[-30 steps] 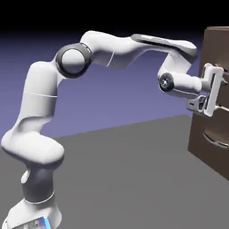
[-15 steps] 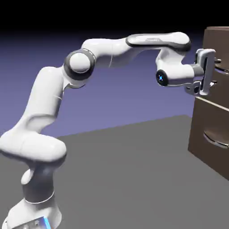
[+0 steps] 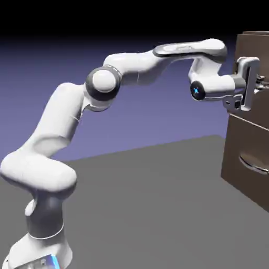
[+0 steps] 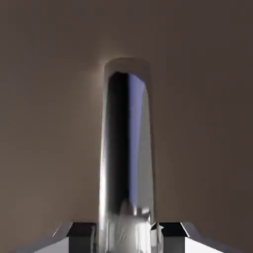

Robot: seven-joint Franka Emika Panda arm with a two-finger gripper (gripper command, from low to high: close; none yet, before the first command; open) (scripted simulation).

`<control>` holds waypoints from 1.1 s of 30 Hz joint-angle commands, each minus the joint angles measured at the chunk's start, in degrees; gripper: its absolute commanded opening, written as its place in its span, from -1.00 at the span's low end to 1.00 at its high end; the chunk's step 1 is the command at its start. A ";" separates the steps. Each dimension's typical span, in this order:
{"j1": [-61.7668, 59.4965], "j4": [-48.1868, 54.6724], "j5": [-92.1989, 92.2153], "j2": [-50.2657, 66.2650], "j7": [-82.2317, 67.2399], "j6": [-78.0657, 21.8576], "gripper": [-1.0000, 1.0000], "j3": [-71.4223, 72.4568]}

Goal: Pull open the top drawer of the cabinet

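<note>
The cabinet [image 3: 247, 181] stands at the right edge of the exterior view, dark brown with two stacked fronts. My gripper [image 3: 261, 86] is pressed up to the top drawer [image 3: 264, 111], at handle height. In the hand view the drawer's curved silvery handle [image 4: 126, 148] runs upward from between my two grey fingertips [image 4: 81, 236], which sit tight against both its sides. My gripper [image 4: 127, 238] is shut on that handle. Brown drawer wood [image 4: 49, 99] fills everything else in the hand view. The top front stands slightly out from the lower one.
Below the pale seam, the lower drawer [image 3: 244, 142] shows its own silvery handle [image 3: 253, 167], well under my hand. The grey table [image 3: 147, 210] stretches from my base to the cabinet's foot.
My hand rose from the seam level to the top drawer's handle, then pushed rightward onto the front. The elbow swung right with it. The top drawer has just begun to slide out.
</note>
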 commanded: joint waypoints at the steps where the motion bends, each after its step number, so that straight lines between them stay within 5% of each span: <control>1: 1.64 -2.08 0.97 -1.14 -1.50 -0.52 -1.00 -1.15; 17: 33.80 -27.80 11.96 -17.91 -23.35 -5.09 -1.00 -26.26; 33: 66.99 -41.07 12.30 -16.91 -24.59 -7.10 -1.00 -57.96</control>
